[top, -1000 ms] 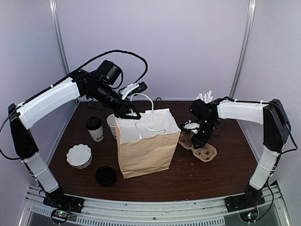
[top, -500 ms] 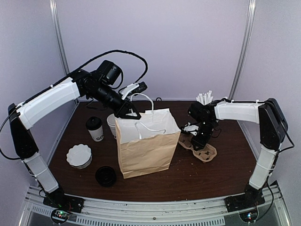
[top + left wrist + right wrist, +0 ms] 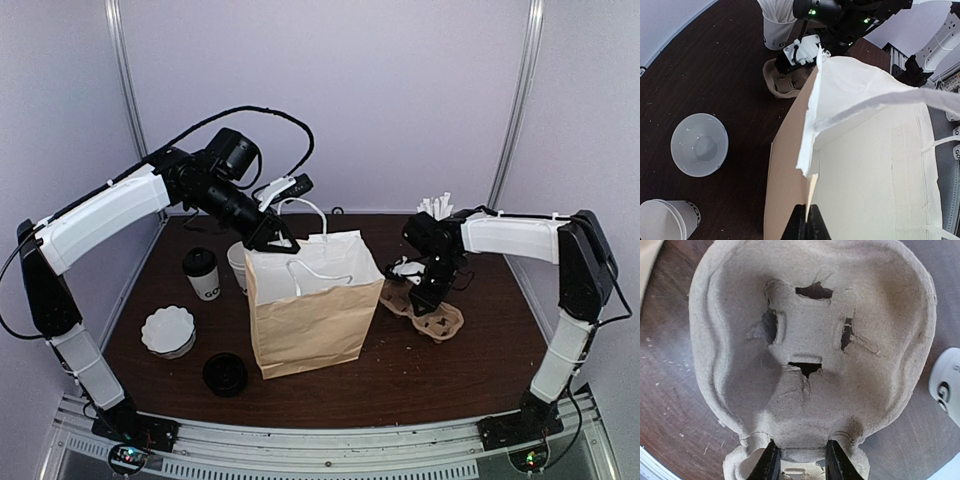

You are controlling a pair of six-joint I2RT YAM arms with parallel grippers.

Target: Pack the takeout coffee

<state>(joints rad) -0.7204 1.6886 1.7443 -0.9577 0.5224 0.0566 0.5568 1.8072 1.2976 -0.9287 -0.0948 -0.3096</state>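
The takeout coffee (image 3: pixel 201 273), a white printed cup with a black lid, stands on the table left of the brown paper bag (image 3: pixel 305 310). My left gripper (image 3: pixel 272 238) is shut on the bag's back-left top edge (image 3: pixel 810 197), and the bag's white inside (image 3: pixel 875 165) shows open. At the right, my right gripper (image 3: pixel 430 295) reaches down onto a pulp cup carrier (image 3: pixel 428 312). Its fingers (image 3: pixel 771 462) press both sides of the narrow neck between the carrier's two cup wells (image 3: pixel 810 340).
A lidless white cup (image 3: pixel 237 265) (image 3: pixel 699 144) stands behind the bag. A cup of white sticks (image 3: pixel 435 208) is at the back right. A white fluted stack (image 3: pixel 168 332) and a loose black lid (image 3: pixel 225 374) lie front left. The cup of sticks stands beside the carrier.
The right gripper has closed further on the carrier. The left arm and the bag have not moved.
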